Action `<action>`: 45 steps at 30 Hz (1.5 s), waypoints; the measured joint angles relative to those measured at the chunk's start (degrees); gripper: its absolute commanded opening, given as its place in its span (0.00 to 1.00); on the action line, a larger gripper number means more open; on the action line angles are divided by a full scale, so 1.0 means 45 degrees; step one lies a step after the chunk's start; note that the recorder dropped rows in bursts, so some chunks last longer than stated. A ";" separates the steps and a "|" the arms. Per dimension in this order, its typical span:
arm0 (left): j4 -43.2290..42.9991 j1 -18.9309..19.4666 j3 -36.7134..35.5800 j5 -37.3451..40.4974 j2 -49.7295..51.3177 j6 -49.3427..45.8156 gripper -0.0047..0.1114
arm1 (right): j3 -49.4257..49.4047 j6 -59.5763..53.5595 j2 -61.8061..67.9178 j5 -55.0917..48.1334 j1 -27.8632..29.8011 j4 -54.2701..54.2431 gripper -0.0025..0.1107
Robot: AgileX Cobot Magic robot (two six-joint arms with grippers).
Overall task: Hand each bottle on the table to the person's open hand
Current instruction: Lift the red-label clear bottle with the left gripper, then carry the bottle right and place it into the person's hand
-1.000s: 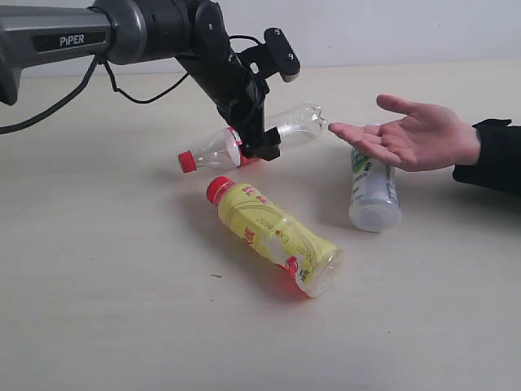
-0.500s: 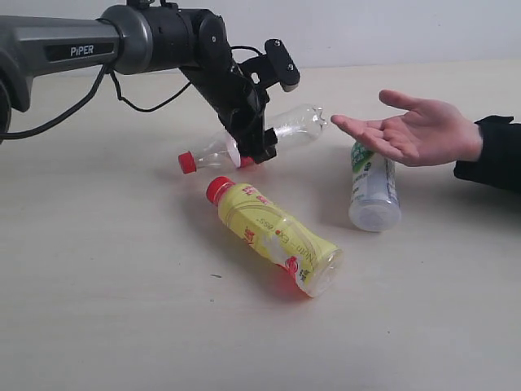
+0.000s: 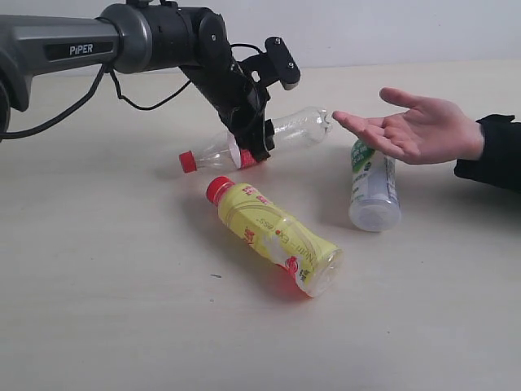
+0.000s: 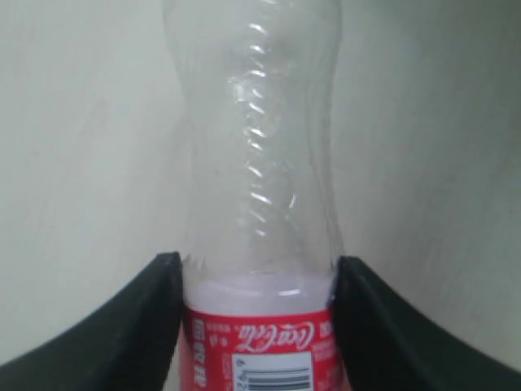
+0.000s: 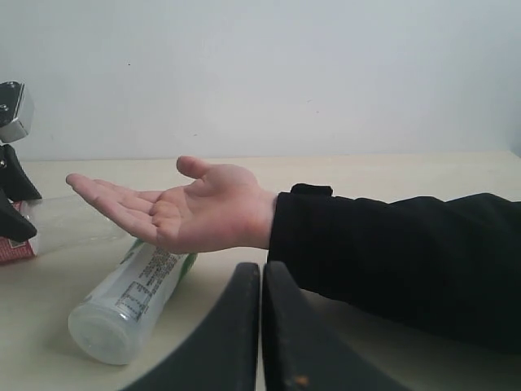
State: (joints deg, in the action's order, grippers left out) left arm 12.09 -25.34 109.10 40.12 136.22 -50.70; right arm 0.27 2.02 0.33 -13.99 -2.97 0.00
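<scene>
My left gripper is shut on the clear bottle with the red label, holding it just above the table; its red cap points left and its base nearly touches the fingertips of the person's open hand. In the left wrist view the same clear bottle fills the gap between the black fingers. A yellow-labelled bottle lies in front. One white bottle with green marks lies under the hand. The right gripper is shut and empty, near the person's sleeve.
The person's dark sleeve comes in from the right edge; in the right wrist view the sleeve crosses just behind my shut fingers. The left arm spans the upper left with a loose black cable.
The left gripper has carried the clear bottle slightly right and tilted it flatter, bringing its base closer to the open hand. The hand and the other bottles stayed put.
</scene>
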 measured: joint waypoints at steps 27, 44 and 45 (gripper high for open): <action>-0.0359 -0.0062 0.1610 0.2671 -0.2607 0.7616 0.04 | 0.0000 0.0000 0.0000 0.0000 0.0000 0.0000 0.04; -0.0336 -0.1937 0.1610 0.4015 -0.3098 1.3660 0.04 | 0.0000 0.0000 0.0000 0.0000 0.0000 0.0000 0.04; -0.0336 -0.2105 0.1610 0.3937 -0.3098 1.3962 0.04 | 0.0000 0.0000 0.0000 0.0000 0.0000 0.0000 0.04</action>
State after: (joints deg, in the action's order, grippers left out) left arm 10.57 -34.81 116.34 57.84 122.28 12.13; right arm 0.27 2.02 0.33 -13.99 -2.97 0.00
